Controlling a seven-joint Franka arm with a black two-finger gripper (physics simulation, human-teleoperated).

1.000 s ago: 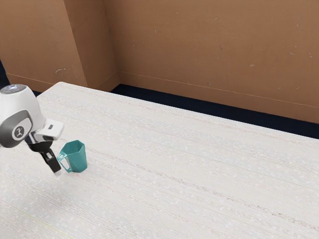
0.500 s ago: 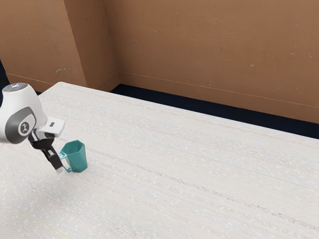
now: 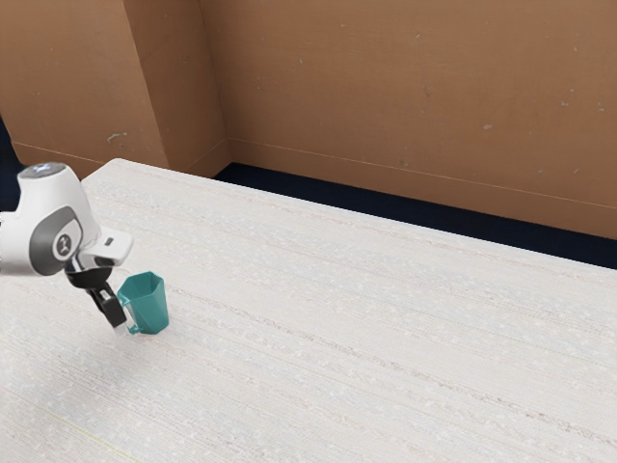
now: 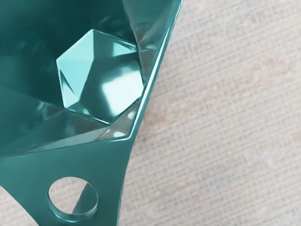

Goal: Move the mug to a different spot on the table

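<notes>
The teal faceted mug sits just under the jaws, its ring handle side nearest them, probably so they can take the wall there. I cannot tell whether they stand wide or closed on it. The mug stands upright on the pale wood-grain bench near the exterior view's left, with brown walls beyond.

Brown walls stood at the back, with a projecting corner column at the exterior view's left. A strip of dark blue floor ran along their base.
</notes>
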